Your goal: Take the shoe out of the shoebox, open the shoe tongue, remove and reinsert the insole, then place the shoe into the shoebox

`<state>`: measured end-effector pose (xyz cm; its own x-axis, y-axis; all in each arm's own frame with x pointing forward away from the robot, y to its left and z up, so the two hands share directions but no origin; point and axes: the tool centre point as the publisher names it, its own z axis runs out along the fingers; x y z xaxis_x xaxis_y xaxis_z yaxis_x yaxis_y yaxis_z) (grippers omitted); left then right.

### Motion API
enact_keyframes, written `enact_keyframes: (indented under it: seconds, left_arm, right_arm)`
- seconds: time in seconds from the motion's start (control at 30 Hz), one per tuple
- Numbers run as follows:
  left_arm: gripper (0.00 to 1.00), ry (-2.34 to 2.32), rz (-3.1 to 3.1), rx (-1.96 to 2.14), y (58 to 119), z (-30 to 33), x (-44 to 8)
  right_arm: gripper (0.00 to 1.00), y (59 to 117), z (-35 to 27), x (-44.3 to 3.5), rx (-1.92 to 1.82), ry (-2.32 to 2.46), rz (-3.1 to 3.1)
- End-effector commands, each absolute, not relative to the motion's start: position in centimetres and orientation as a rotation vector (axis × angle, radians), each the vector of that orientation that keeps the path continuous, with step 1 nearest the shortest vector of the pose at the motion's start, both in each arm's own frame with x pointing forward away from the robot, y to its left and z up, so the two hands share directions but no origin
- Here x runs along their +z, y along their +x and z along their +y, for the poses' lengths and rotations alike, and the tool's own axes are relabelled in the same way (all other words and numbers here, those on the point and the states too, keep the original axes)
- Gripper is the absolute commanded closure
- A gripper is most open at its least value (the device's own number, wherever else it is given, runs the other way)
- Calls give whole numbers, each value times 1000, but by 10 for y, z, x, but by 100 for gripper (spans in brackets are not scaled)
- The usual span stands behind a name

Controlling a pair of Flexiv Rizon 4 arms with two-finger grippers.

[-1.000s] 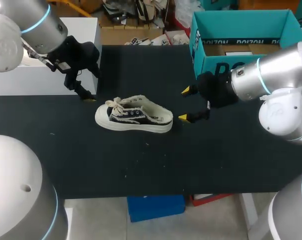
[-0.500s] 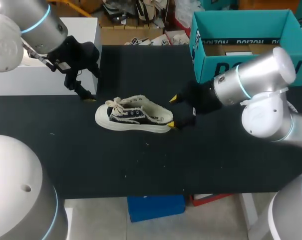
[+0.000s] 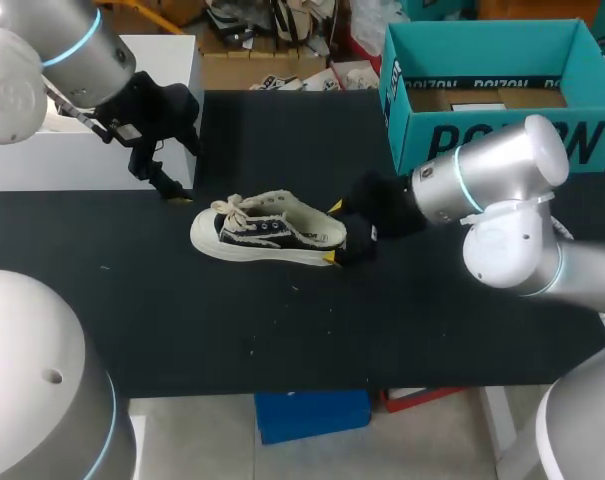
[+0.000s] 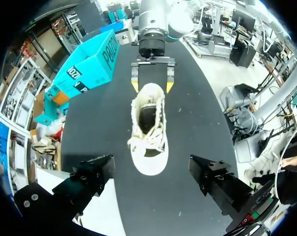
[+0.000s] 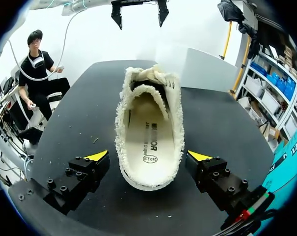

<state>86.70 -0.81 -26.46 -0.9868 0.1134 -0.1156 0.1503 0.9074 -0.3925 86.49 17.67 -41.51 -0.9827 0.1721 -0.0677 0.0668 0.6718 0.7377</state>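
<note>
Table [image 3: 282, 330]: black surface, carrying all items.

Shoebox [image 3: 427, 135]: teal, open-topped, standing at the far right corner of the surface.

Shoe [image 3: 268, 232]: outside the shoebox, upright on its sole near the middle of the surface, somewhat toward the left edge. The toe points to the left edge and the heel to the right edge. It is a low-top with a dark upper, a white sole and frayed cream trim round the collar.

Right gripper [image 3: 332, 233]: at the heel, fingers apart, one yellow tip on each side. The right wrist view shows a gap between each tip and the shoe.

Left gripper [image 4: 152, 183]: fingers wide apart, holding nothing, just off the toe toward the far left of the surface.

Insole [image 5: 148, 132]: cream, lying flat inside the shoe.

Laces [image 5: 150, 73]: cream, loosely bunched over the forefoot. The tongue beneath appears raised, though this view does not settle it.
</note>
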Motion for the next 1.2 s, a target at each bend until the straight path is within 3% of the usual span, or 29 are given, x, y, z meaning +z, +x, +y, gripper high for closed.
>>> enact_keyframes:
  seconds: [0.03, 1.2]
  left_arm:
    - [0, 208, 2977, -624, 867, -8, -266]
    - [0, 208, 2977, -624, 867, -8, -266]
  right_arm:
    - [0, 869, 183, -422, 1210, 202, 2750]
    - [0, 866, 188, -444, 1292, 242, 2718]
